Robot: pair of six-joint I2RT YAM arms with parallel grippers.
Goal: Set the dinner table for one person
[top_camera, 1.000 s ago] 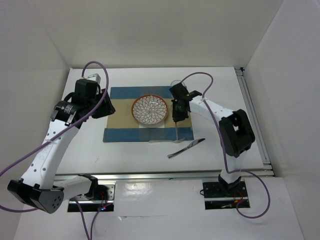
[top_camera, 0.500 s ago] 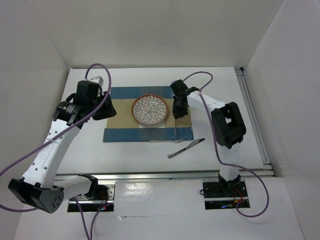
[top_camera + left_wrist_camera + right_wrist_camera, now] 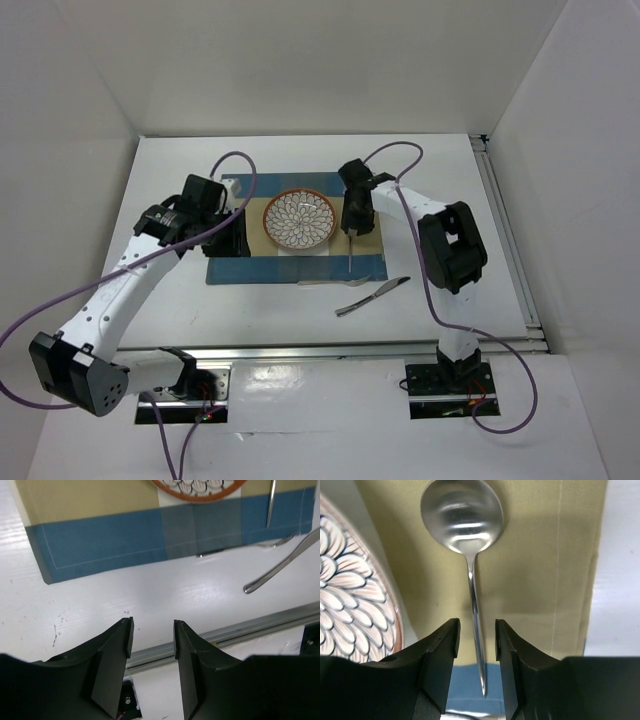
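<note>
The white dinner table [image 3: 180,290] carries a blue-and-tan striped placemat [image 3: 240,265] with an orange-rimmed patterned bowl [image 3: 299,220] on it. A metal spoon [image 3: 472,587] lies on the mat just right of the bowl, its handle end [image 3: 352,262] pointing to the near edge. My right gripper [image 3: 353,215] hovers over the spoon. It is open [image 3: 476,630], with the handle between the jaws and a gap on each side. My left gripper [image 3: 228,228] is over the mat's left part. It is open and empty [image 3: 152,630].
A fork [image 3: 335,283] lies at the mat's near right edge and shows in the left wrist view [image 3: 280,542]. A knife [image 3: 372,296] lies slanted just nearer, also in the left wrist view [image 3: 280,565]. A metal rail [image 3: 330,350] runs along the near edge.
My left arm has swung right, from beside the mat's left edge to over its left part. My right gripper has shifted slightly toward the far side above the spoon.
</note>
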